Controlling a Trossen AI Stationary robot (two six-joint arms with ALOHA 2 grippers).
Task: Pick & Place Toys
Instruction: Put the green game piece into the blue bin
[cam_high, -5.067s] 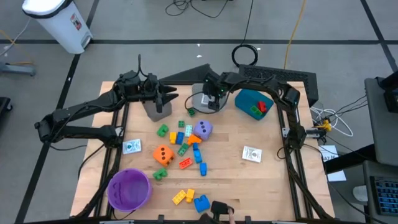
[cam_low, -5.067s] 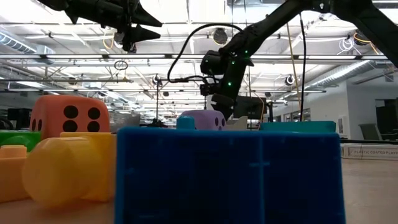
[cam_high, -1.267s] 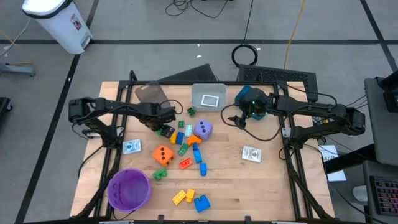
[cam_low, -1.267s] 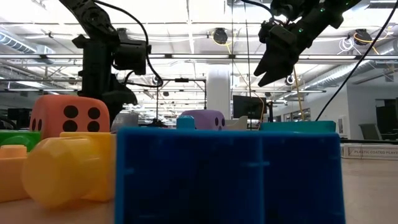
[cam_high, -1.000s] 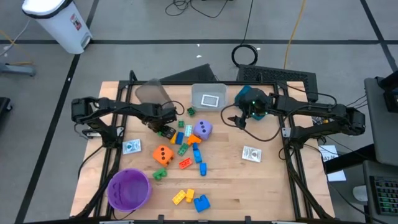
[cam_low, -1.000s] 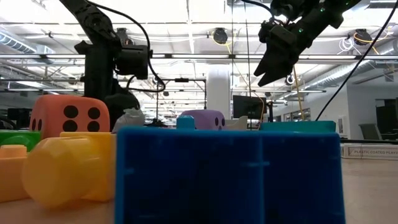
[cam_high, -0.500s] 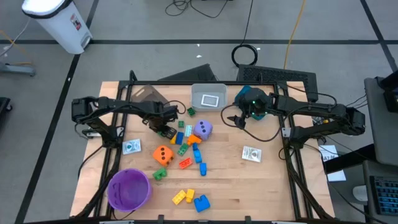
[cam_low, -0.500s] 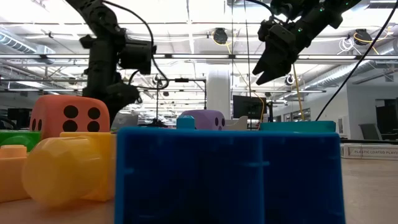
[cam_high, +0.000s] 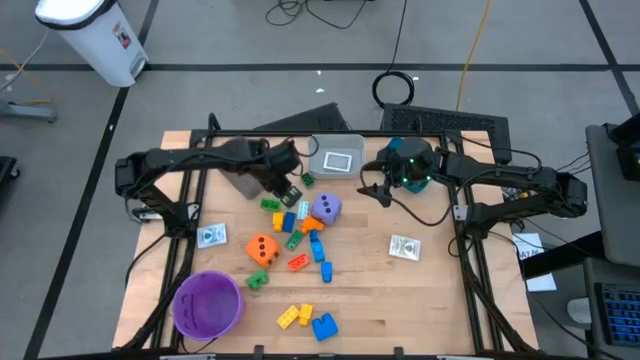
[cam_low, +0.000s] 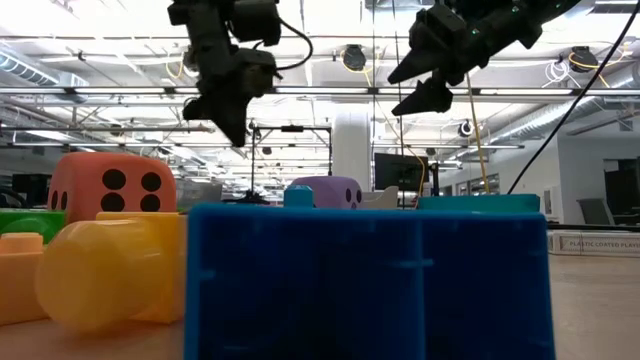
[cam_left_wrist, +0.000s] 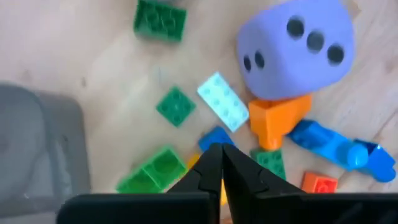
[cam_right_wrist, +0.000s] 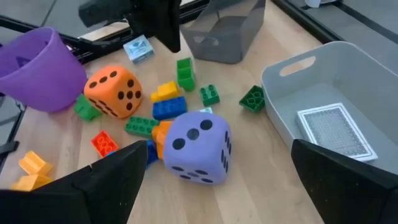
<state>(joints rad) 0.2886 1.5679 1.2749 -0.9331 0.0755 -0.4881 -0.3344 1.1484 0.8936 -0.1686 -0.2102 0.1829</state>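
Since the earlier high view, the left end effector (cam_high: 291, 191) has lowered over the brick pile beside the grey bin (cam_high: 243, 170); the right end effector (cam_high: 374, 190) hovers near the teal bin (cam_high: 400, 152).

Low view — left end effector (cam_low: 232, 128) hangs high, fingers clenched with nothing seen between them; right end effector (cam_low: 415, 85) is spread wide.

Left wrist view — clenched fingertips (cam_left_wrist: 219, 163) sit above loose toys on the table (cam_left_wrist: 74, 56): purple die (cam_left_wrist: 295, 48), green brick (cam_left_wrist: 160, 20).

Right wrist view — orange die (cam_right_wrist: 118, 91) beside the purple bowl (cam_right_wrist: 37, 68); a card (cam_right_wrist: 333, 132) lies in the white bin (cam_right_wrist: 292, 78).
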